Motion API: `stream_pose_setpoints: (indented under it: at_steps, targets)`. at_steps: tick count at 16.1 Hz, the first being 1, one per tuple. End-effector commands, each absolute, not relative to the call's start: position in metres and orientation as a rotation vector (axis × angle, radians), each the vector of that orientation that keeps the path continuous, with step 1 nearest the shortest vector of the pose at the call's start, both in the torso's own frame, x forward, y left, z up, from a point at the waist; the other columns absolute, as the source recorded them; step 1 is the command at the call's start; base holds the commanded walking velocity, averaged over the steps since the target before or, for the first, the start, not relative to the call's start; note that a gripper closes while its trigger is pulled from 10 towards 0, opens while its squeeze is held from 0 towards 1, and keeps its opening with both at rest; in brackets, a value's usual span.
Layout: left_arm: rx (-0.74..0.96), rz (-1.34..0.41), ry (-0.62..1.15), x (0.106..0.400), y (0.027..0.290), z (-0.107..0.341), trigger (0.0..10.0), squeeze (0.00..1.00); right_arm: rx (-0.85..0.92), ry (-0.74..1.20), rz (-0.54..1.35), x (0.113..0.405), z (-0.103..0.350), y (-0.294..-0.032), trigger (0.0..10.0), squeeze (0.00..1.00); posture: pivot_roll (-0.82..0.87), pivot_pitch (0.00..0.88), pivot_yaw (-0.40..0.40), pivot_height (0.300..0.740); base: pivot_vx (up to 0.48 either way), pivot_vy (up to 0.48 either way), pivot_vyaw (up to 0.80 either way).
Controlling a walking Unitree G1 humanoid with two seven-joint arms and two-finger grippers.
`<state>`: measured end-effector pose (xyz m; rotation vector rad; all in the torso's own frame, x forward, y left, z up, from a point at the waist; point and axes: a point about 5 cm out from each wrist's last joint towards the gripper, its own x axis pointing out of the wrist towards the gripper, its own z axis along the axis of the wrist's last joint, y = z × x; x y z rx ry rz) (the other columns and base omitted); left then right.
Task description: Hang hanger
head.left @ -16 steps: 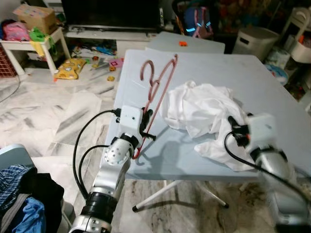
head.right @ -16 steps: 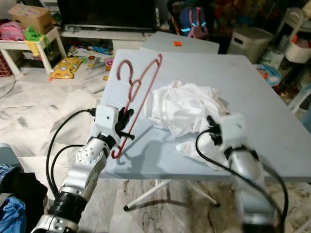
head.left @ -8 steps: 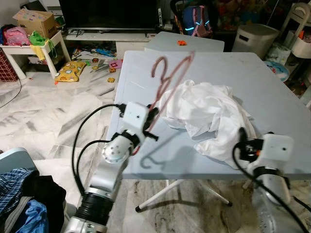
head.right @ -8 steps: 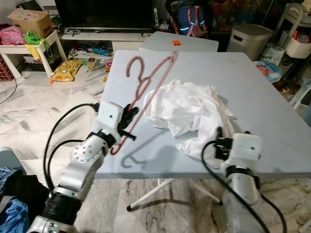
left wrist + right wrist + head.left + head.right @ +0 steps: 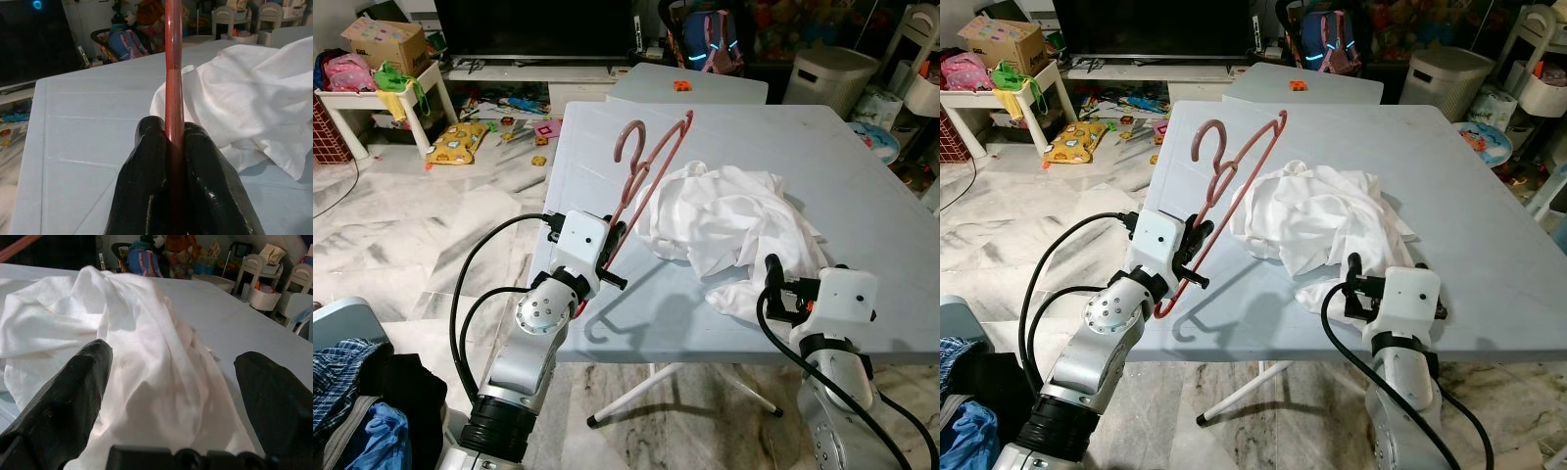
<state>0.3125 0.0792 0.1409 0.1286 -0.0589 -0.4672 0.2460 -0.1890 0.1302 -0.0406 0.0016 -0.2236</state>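
My left end effector [image 5: 610,257] pinches pink hanger [image 5: 644,174] mid-frame; white shirt [image 5: 729,220] (crumpled) on counter [image 5: 862,196] beside it; right end effector [image 5: 171,377] spread w/ shirt between fingers.

The left gripper [image 5: 610,257] pinches a pink hanger [image 5: 644,186] and holds it tilted above the near-left part of the grey table [image 5: 607,147]. A crumpled white garment [image 5: 729,225] lies on the table just beside the hanger, and the right gripper [image 5: 773,294] sits at the table's near edge, touching the garment.

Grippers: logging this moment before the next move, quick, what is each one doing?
Left gripper: shut on the pink hanger.
Right gripper: open, at the white garment, holding nothing.
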Motion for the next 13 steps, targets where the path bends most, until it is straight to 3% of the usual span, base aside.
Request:
stream_pose_setpoints:
  at_steps: [1,3,4,5,6,10,13]
  targets:
    - [0.142,-0.470,-0.073,0.3141,0.0773,0.1457,10.0,0.00,-0.049,-0.007,-0.229,0.2476,0.1338,-0.1896,10.0,1.00,0.03,0.000,-0.018,0.740,0.000,0.000,0.00]
    - [0.140,-0.477,-0.069,0.3140,0.0748,0.1453,10.0,0.00,-0.048,-0.006,-0.237,0.2471,0.1340,-0.1911,10.0,0.96,0.03,0.000,-0.015,0.740,0.000,0.000,0.00]
    - [0.140,-0.479,-0.069,0.3135,0.0740,0.1451,10.0,0.00,-0.049,-0.003,-0.238,0.2468,0.1336,-0.1911,10.0,0.65,0.03,0.000,-0.015,0.740,0.000,0.000,0.00]
    - [0.141,-0.480,-0.068,0.3132,0.0736,0.1449,10.0,0.00,-0.049,0.001,-0.237,0.2463,0.1328,-0.1907,10.0,0.46,0.03,0.000,-0.016,0.740,0.000,0.000,0.00]
    - [0.138,-0.473,-0.065,0.3134,0.0740,0.1447,10.0,0.00,-0.050,0.004,-0.234,0.2463,0.1324,-0.1904,10.0,0.15,0.03,0.000,-0.018,0.740,0.000,0.000,0.00]
    - [0.144,-0.469,-0.061,0.3136,0.0749,0.1434,10.0,0.00,-0.053,0.006,-0.231,0.2488,0.1324,-0.1907,10.0,0.13,0.03,0.000,-0.020,0.740,0.000,0.000,0.00]
    - [0.146,-0.470,-0.055,0.3137,0.0748,0.1424,10.0,0.00,-0.051,0.007,-0.228,0.2490,0.1324,-0.1904,10.0,0.14,0.03,0.000,-0.019,0.740,-0.264,0.000,0.00]
